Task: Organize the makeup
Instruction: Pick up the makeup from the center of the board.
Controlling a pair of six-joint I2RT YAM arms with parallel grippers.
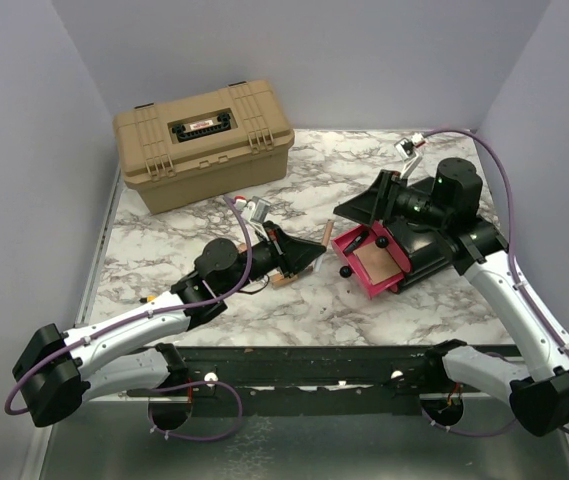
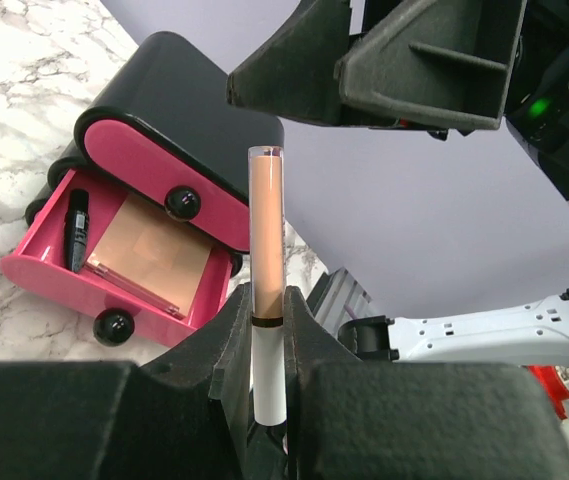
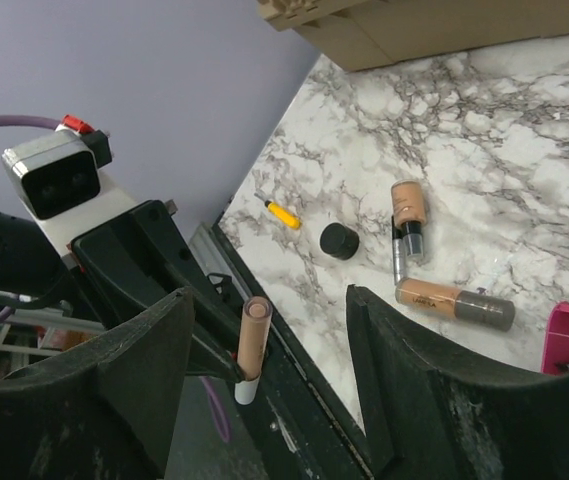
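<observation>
My left gripper is shut on a slim peach tube with a white end, held upright off the table. In the right wrist view that tube stands between the wide-apart jaws of my right gripper, which is open and touches nothing. Seen from above, the left gripper and right gripper meet over the table's middle. The black box has its lower pink drawer pulled out, with a copper-pink compact and a slim black tube inside.
On the marble lie a tiny black jar, two peach tubes, a thin silver tube and a yellow pen. A tan toolbox stands shut at the back left. The table's black front rail runs below the grippers.
</observation>
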